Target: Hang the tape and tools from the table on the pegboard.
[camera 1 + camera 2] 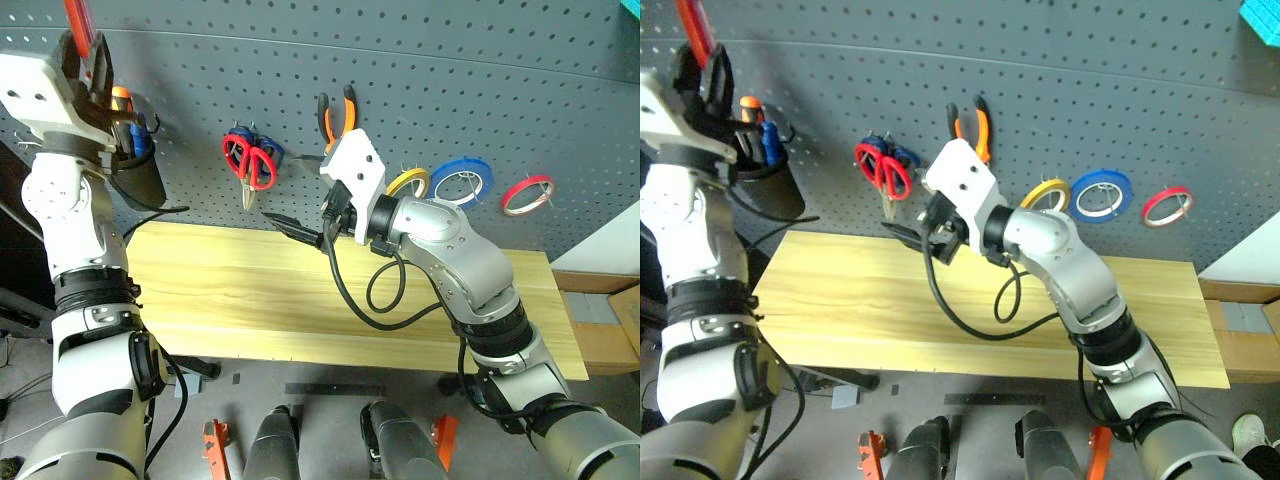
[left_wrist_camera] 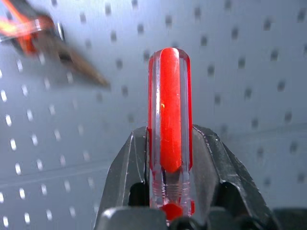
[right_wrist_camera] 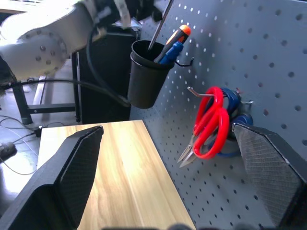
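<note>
My left gripper (image 2: 169, 158) was clamped shut on the red screwdriver (image 2: 169, 124), its handle up and its shaft reaching down into the black cup (image 3: 144, 76) on the pegboard (image 1: 450, 80). My right gripper (image 3: 168, 187) hung wide open and empty above the table (image 1: 250, 290), near the red scissors (image 1: 255, 163). Pliers (image 1: 338, 115) and yellow tape (image 1: 408, 182) hung on the board.

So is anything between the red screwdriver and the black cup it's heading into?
Nothing visible blocks it. The left gripper holds the red screwdriver with its shaft already in the black cup, beside the orange screwdriver and blue screwdriver standing inside.
</note>
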`<state>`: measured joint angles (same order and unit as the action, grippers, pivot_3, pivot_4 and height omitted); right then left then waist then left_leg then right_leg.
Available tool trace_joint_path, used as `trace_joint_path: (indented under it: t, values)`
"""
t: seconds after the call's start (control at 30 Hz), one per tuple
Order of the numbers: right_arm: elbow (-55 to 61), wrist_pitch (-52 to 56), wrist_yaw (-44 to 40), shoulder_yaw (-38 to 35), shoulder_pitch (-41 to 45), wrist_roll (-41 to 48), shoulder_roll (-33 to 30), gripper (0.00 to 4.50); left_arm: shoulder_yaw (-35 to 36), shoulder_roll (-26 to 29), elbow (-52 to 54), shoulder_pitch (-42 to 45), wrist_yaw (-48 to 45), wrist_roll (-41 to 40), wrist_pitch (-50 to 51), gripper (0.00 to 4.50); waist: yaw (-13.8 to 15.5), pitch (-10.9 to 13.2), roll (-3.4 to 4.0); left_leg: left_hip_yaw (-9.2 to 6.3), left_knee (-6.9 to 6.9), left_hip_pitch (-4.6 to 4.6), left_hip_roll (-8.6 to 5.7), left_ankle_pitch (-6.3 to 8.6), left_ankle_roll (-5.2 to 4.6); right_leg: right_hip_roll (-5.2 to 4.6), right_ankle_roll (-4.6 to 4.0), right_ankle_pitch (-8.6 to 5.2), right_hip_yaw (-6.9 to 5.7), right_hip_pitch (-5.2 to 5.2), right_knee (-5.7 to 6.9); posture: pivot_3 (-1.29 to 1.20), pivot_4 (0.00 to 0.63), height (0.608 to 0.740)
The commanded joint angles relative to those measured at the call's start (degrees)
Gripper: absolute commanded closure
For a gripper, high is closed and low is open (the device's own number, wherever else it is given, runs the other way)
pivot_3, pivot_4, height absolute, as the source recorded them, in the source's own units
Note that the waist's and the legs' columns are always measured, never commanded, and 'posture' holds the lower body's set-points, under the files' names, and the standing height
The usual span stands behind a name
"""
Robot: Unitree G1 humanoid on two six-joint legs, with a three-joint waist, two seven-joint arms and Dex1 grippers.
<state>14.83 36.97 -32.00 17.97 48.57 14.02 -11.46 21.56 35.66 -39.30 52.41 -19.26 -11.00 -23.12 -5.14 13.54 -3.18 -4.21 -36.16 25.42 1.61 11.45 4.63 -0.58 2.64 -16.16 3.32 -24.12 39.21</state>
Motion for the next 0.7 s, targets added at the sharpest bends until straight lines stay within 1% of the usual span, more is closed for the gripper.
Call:
trace_joint_path:
  t: [0.03, 0.13, 0.2, 0.23, 0.3, 0.37, 0.47, 0.5, 0.6, 0.67, 0.7]
  values:
    - [2.1, -0.1, 0.2, -1.1, 0.7, -0.4, -0.2, 0.0, 0.1, 0.1, -3.0, 1.6, 0.7, 0.4, -5.0, 3.64, -0.1, 0.0, 0.0, 0.0, -0.01, 0.0, 0.0, 0.0, 0.0, 0.0, 0.0, 0.0, -0.01, 0.0, 0.01, -0.11, 0.144, 0.74]
    - [1.9, 0.0, 0.2, -1.1, 0.8, -0.6, -0.6, 0.0, 0.4, 0.6, -5.9, 1.0, 3.1, 1.5, -8.0, 3.64, -0.2, 0.0, 0.0, 0.0, -0.08, 0.0, 0.0, 0.0, -0.01, -0.01, 0.0, 0.0, -0.01, -0.03, 0.14, -0.12, 0.145, 0.74]
    - [1.9, 0.2, 0.2, -1.0, 0.8, -0.8, -0.7, 0.0, 1.1, 1.0, -7.1, 0.2, 4.4, 1.6, -9.7, 2.91, -0.2, 0.0, 0.0, 0.0, -0.16, 0.0, -0.01, 0.01, -0.02, -0.01, 0.0, 0.0, -0.01, -0.05, 0.28, -0.12, 0.146, 0.74]
    - [1.9, 0.2, 0.1, -1.0, 0.7, -0.8, -0.8, 0.0, 1.3, 1.0, -7.4, 0.0, 4.6, 1.3, -10.2, 2.66, -0.3, 0.0, 0.0, 0.0, -0.19, 0.0, -0.01, 0.01, -0.02, -0.01, 0.0, 0.0, -0.01, -0.05, 0.32, -0.12, 0.146, 0.74]
    - [1.9, 0.2, 0.1, -1.0, 0.7, -1.1, -0.9, 0.0, 1.7, 0.6, -7.6, 0.0, 4.6, 0.2, -10.5, 1.9, -0.4, 0.0, 0.0, -0.01, -0.3, 0.0, -0.01, 0.04, -0.07, -0.01, 0.0, 0.0, -0.01, -0.05, 0.44, -0.12, 0.146, 0.74]
    - [1.7, 0.2, 0.1, -1.0, 0.7, -1.4, -0.9, 0.0, 2.0, 0.3, -7.5, 0.1, 5.1, -0.3, -10.6, 1.26, -0.4, 0.0, 0.0, -0.02, -0.52, 0.0, -0.01, 0.06, -0.1, 0.0, 0.0, 0.0, -0.01, -0.05, 0.67, -0.12, 0.145, 0.74]
    - [1.6, 0.1, 0.0, -1.3, 0.7, -1.6, -1.0, 0.0, 2.5, -0.2, -6.3, 0.4, 6.2, -1.2, -10.0, 0.15, -0.4, 0.0, 0.0, -0.03, -0.78, -0.01, -0.01, 0.1, -0.22, 0.02, 0.0, 0.0, 0.0, -0.01, 0.82, -0.12, 0.144, 0.74]
    - [1.6, 0.1, 0.0, -1.4, 0.7, -1.7, -1.1, 0.0, 2.3, -0.3, -5.1, 0.5, 6.5, -1.3, -9.4, 0.07, -0.4, 0.0, -0.01, -0.04, -0.8, -0.03, -0.02, 0.09, -0.24, 0.02, 0.0, 0.0, -0.01, 0.01, 0.85, -0.12, 0.144, 0.74]
    - [2.4, 0.2, 0.0, -2.5, 0.2, -1.4, -1.8, 0.0, -0.3, -1.6, 4.4, 0.5, 5.8, -1.7, -5.6, 0.07, -0.3, 0.0, -0.07, -0.1, -0.83, -0.07, -0.04, 0.01, -0.23, 0.02, -0.04, 0.03, -0.04, 0.05, 0.97, -0.13, 0.142, 0.74]
    - [4.0, 1.1, -0.2, -4.4, -0.9, -0.1, -2.7, 0.0, -4.1, -3.4, 14.2, -1.6, 2.8, -3.4, 1.4, 0.07, -0.3, -0.1, -0.08, -0.14, -0.84, -0.06, -0.04, 0.01, -0.23, 0.02, -0.04, 0.03, -0.07, 0.06, 1.0, -0.13, 0.141, 0.74]
    - [5.2, 1.7, -0.4, -5.6, -2.0, 0.8, -3.3, 0.0, -6.3, -4.1, 19.3, -3.7, 0.8, -5.1, 7.4, 0.07, -0.3, -0.2, -0.04, -0.15, -0.83, -0.06, -0.07, 0.0, -0.22, -0.01, -0.04, 0.03, -0.07, 0.07, 1.0, -0.13, 0.138, 0.74]
